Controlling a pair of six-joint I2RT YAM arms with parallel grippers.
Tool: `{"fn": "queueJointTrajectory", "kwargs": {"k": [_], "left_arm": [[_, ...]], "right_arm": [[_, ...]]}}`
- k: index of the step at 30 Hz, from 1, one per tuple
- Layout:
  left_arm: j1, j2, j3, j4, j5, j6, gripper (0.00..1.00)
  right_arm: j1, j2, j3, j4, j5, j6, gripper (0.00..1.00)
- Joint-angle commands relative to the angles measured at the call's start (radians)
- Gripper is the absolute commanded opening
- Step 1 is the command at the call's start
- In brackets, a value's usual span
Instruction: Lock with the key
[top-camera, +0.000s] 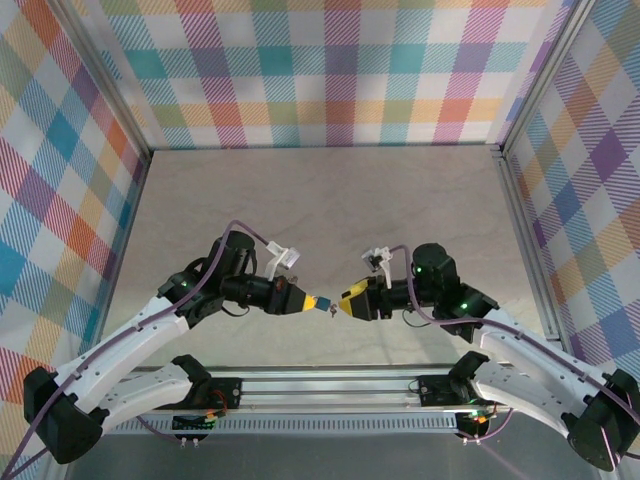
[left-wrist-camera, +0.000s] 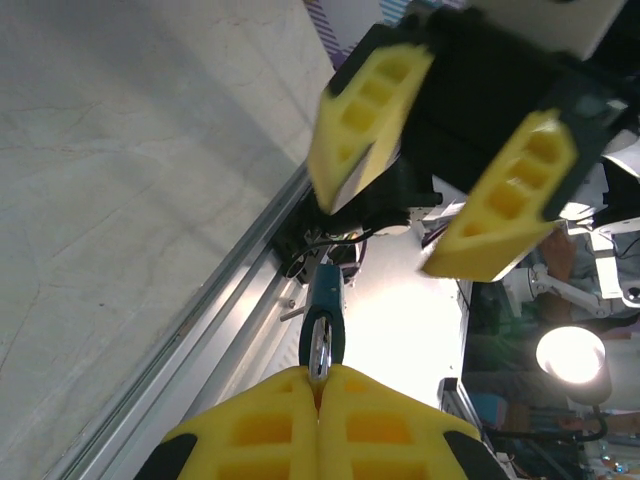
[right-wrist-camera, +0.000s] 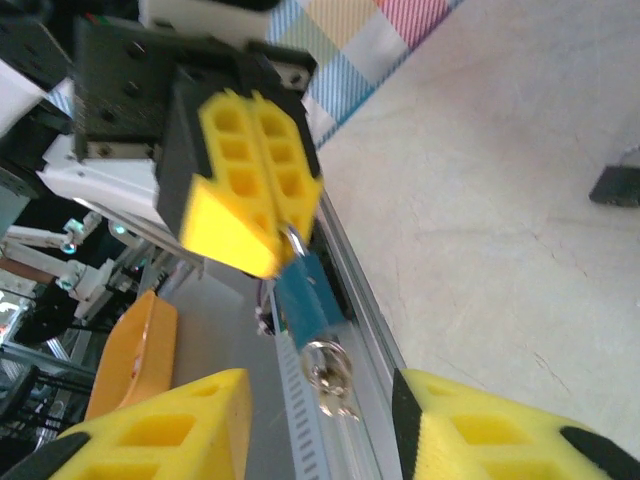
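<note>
Beige stone-patterned table (top-camera: 330, 200) carries nothing under the two arms, whose tips meet in the air toward 6 o'clock of its centre. Left gripper (left-wrist-camera: 318, 385) is clenched on the metal shackle of a blue padlock (right-wrist-camera: 305, 290), at 9 o'clock of it in the top view. Right gripper (top-camera: 345, 302) stands at 3 o'clock, its jaws parted and grasping nothing, one finger either side of the silver key (right-wrist-camera: 328, 368) jutting from the padlock's far end.
</note>
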Motion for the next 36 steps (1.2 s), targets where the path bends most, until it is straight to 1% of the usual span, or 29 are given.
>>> {"fn": "queueJointTrajectory", "kwargs": {"k": [1,6,19,25,27,30,36], "left_arm": [[0.008,0.007,0.014,0.038,0.01,-0.013,0.0],[0.009,0.004,0.003,0.059,0.023,-0.024,0.0],[0.014,-0.021,-0.014,0.086,0.036,-0.041,0.0],[0.017,-0.024,-0.019,0.094,0.037,-0.046,0.0],[0.019,-0.026,-0.02,0.091,0.033,-0.046,0.0],[0.021,-0.026,-0.021,0.097,0.032,-0.047,0.0],[0.025,-0.028,-0.025,0.111,0.034,-0.056,0.0]], "right_arm": [[0.0,-0.005,-0.021,0.097,-0.033,0.022,0.39],[0.001,0.014,-0.027,0.139,-0.044,0.023,0.32],[0.001,0.089,-0.044,0.235,-0.041,0.044,0.33],[0.001,0.093,-0.066,0.296,-0.066,0.067,0.32],[0.001,0.087,-0.072,0.307,-0.079,0.07,0.31],[0.001,0.084,-0.085,0.336,-0.093,0.083,0.25],[0.001,0.093,-0.111,0.402,-0.114,0.114,0.23]]}}
